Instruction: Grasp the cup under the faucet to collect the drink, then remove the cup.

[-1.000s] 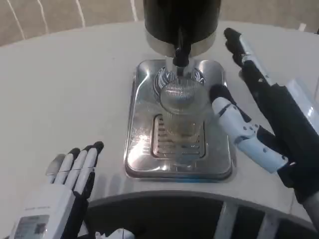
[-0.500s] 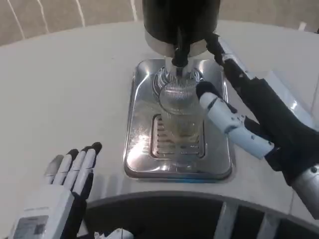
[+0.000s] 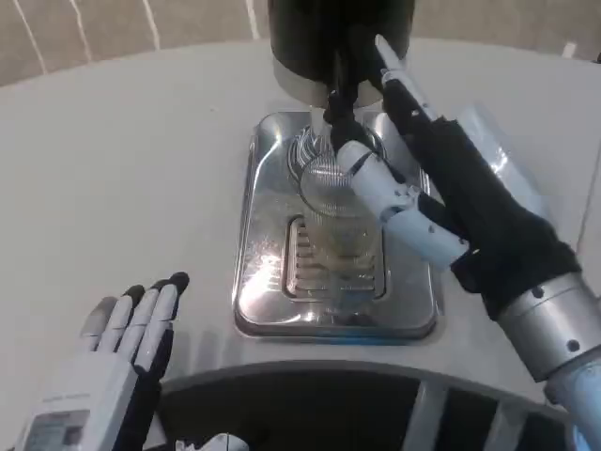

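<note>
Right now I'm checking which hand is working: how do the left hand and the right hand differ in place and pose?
The right hand reaches over the metal drip tray, its thumb at the faucet above the clear cup; the left hand is held above the white table, apart from the tray. The right hand's fingers spread around the faucet; the left hand's lie straight and together, holding nothing. Both have white and black fingers.
</note>
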